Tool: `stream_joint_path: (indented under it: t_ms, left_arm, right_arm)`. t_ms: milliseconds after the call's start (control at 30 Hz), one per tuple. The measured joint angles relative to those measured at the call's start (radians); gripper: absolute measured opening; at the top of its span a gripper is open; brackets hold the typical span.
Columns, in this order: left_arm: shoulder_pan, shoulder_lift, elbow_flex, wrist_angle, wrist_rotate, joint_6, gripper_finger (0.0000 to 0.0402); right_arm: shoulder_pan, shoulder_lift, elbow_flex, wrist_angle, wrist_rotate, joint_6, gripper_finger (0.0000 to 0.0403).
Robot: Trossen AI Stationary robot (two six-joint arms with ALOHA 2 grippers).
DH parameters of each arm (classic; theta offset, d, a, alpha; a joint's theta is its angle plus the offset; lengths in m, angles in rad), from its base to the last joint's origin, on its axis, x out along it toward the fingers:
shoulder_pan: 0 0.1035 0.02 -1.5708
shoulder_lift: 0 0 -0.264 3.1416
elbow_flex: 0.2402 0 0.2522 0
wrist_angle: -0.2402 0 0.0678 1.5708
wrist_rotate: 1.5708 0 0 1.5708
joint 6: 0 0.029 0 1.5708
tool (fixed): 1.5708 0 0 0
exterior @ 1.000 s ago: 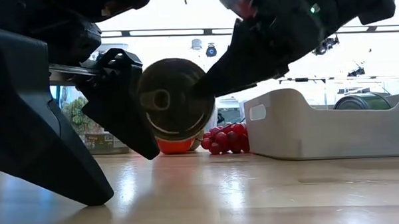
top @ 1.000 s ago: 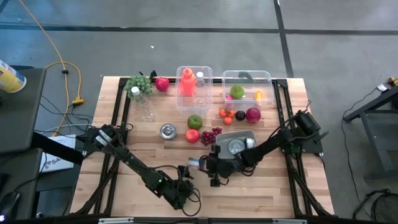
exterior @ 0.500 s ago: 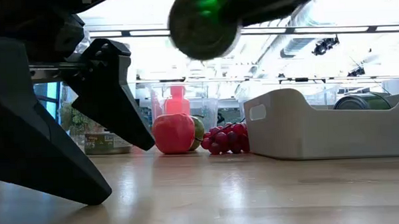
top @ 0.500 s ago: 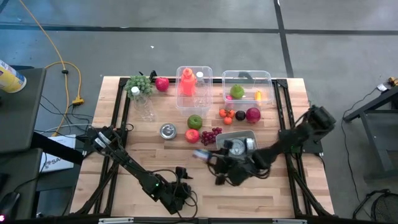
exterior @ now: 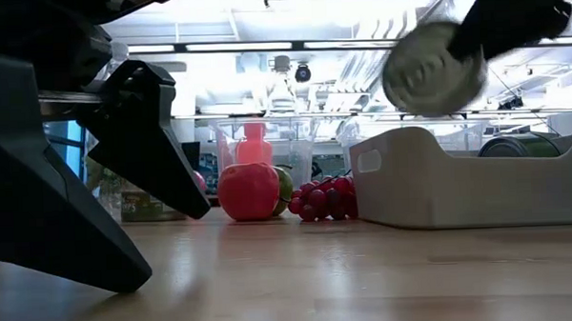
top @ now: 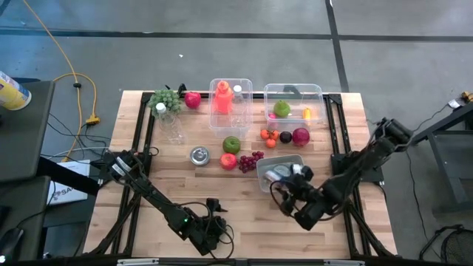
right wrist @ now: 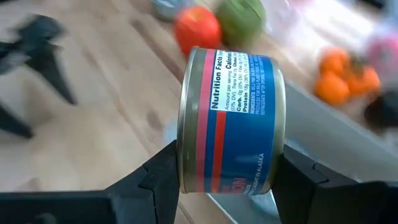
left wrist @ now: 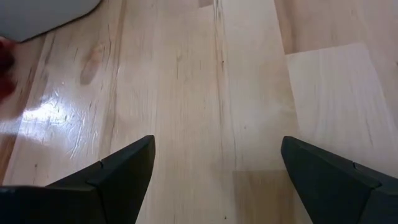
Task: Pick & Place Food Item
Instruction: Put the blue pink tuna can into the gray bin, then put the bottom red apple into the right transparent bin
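So the table (top: 185,192) is a pale wood butcher-block top, with most of the stuff crowded toward the far half. Left arm (top: 148,188) stretches along the near left side and ends low by the near edge; the left gripper (left wrist: 214,165) has its fingers (left wrist: 118,171) spread wide apart with nothing but bare wood between them. In the low view it's just a big dark shape (exterior: 57,168) resting by the tabletop.

Right arm (top: 355,166) comes in from the right edge and bends back toward the middle. The right gripper (right wrist: 227,168) is clamped on a can (right wrist: 230,121), lying sideways between the fingers, blue and red label with nutrition text facing the wrist camera. From table level the can (exterior: 433,68) hangs in the air above the near rim of the white bin (exterior: 458,178), not touching it. From above, the gripper (top: 295,188) sits over the near edge of that bin (top: 284,159).

At the far edge there are two clear tubs: one (top: 230,96) with a pink bottle (top: 222,96) in it, the other (top: 293,103) with a green fruit (top: 281,108) inside. Green grapes (top: 164,98) and a red apple (top: 193,99) sit at the far left.

Mid-table: a green apple (top: 231,144), a second red apple (top: 228,160) just beside it, red grapes (top: 251,160) near the bin, another can (top: 199,155) standing upright, small orange fruits (top: 270,136), a dark plum (top: 285,137) and a reddish round fruit (top: 301,136).
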Motion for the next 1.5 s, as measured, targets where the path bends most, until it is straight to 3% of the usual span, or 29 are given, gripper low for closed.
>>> stream_joint_path:
  t_ms: [100,433,667,833,1100,1267,1500]
  left_arm:
    - [0.009,-0.001,0.000,0.003,0.004,0.000,0.0342]
    - [0.014,-0.002,0.000,0.005,0.010,0.000,0.0342]
    - [0.007,-0.002,0.000,0.003,0.006,0.000,0.0342]
    - [0.007,-0.002,0.000,0.003,0.006,-0.004,0.0342]
    - [0.009,-0.002,0.000,0.002,0.005,-0.008,0.0342]
    - [0.009,-0.002,0.000,-0.005,0.001,-0.065,0.0342]
    - [0.006,-0.005,0.003,-0.090,-0.015,-0.349,0.0342]
  right_arm:
    - [-0.040,0.038,-0.001,-0.004,-0.046,0.101,0.0176]
    - [-0.179,0.115,-0.001,0.065,-0.192,0.104,0.0178]
    - [-0.200,0.123,-0.001,0.139,-0.202,0.030,0.0301]
    - [-0.199,0.123,-0.001,0.169,-0.211,-0.018,0.0337]
    - [-0.199,0.084,-0.001,0.197,-0.147,-0.207,0.0309]
    - [-0.186,0.042,-0.001,0.339,-0.070,-0.408,0.0272]
    - [-0.135,0.038,-0.001,0.616,-0.181,-0.694,0.0240]
